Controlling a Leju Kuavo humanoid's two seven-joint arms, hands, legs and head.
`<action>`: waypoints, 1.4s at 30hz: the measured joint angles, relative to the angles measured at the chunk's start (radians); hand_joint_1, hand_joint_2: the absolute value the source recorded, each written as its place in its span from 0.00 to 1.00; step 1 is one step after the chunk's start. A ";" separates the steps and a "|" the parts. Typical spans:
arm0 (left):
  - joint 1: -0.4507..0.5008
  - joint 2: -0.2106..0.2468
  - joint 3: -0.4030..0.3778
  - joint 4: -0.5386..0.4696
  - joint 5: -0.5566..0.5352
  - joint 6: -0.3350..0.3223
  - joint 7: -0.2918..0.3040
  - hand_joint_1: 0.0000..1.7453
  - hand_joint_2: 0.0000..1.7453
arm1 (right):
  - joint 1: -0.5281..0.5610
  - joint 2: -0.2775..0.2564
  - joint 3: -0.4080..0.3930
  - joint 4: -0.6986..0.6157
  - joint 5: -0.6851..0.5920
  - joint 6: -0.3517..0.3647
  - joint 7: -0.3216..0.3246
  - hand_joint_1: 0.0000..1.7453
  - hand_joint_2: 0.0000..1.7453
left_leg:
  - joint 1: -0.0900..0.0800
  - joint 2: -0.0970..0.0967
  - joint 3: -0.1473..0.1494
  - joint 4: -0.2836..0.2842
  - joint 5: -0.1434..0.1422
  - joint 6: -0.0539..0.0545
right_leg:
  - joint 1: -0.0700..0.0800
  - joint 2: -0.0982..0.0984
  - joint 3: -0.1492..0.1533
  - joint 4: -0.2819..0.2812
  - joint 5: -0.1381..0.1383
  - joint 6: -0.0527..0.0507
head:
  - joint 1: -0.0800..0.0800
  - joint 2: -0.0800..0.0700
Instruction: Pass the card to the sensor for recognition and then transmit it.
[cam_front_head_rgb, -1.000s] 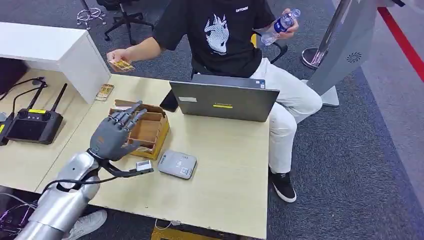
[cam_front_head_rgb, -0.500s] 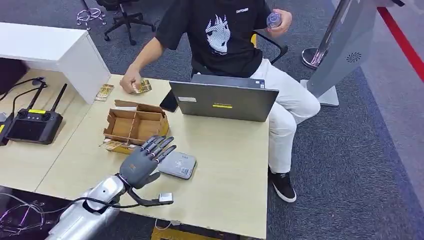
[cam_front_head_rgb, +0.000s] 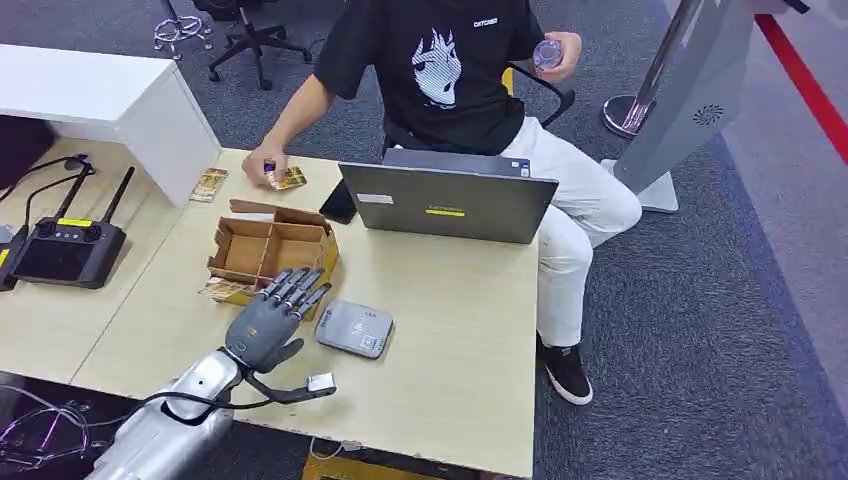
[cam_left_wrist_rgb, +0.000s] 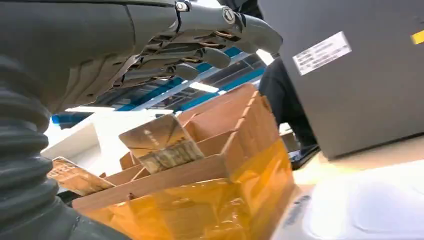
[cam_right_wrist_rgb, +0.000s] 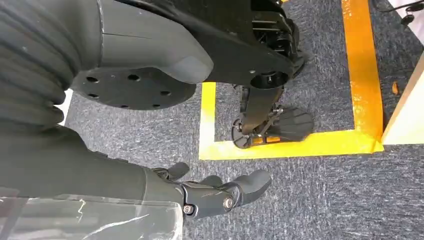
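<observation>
From the head view, our left hand (cam_front_head_rgb: 268, 322) hovers with fingers spread and empty just beside the cardboard box (cam_front_head_rgb: 272, 252), between it and the grey sensor (cam_front_head_rgb: 354, 328). A card (cam_front_head_rgb: 226, 290) leans at the box's near edge; we judge that the one to take. The person (cam_front_head_rgb: 450, 60) presses other cards (cam_front_head_rgb: 288, 178) onto the table (cam_front_head_rgb: 450, 350).

At the left wrist, the fingers (cam_left_wrist_rgb: 200, 42) hang apart above the card (cam_left_wrist_rgb: 161, 142) propped in the box (cam_left_wrist_rgb: 240, 165). We should lower gently and pinch its free edge.

At the right wrist, our right hand (cam_right_wrist_rgb: 215, 192) hangs over the carpet, fingers stretched out, holding nothing.
</observation>
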 joint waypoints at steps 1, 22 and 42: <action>0.002 0.000 0.007 0.000 0.001 0.000 0.000 0.00 1.00 | 0.001 0.000 0.000 0.000 0.000 0.000 0.000 0.00 1.00 | 0.000 0.000 0.000 0.000 0.000 0.000 | 0.000 0.000 0.000 0.000 0.000 0.000 | 0.000 0.000; 0.072 0.036 0.169 -0.076 0.050 0.005 -0.023 0.00 1.00 | 0.007 0.000 0.000 0.000 0.000 0.000 -0.006 0.00 1.00 | 0.000 0.000 0.000 0.000 0.000 0.000 | 0.000 0.000 0.000 0.000 0.000 0.000 | 0.000 0.000; 0.050 0.029 0.207 -0.050 0.051 0.006 -0.043 0.00 1.00 | 0.004 0.000 0.000 0.000 0.006 0.000 0.000 0.00 1.00 | 0.000 -0.001 0.000 0.000 0.000 0.000 | 0.000 -0.001 0.000 0.000 0.000 0.000 | 0.000 0.000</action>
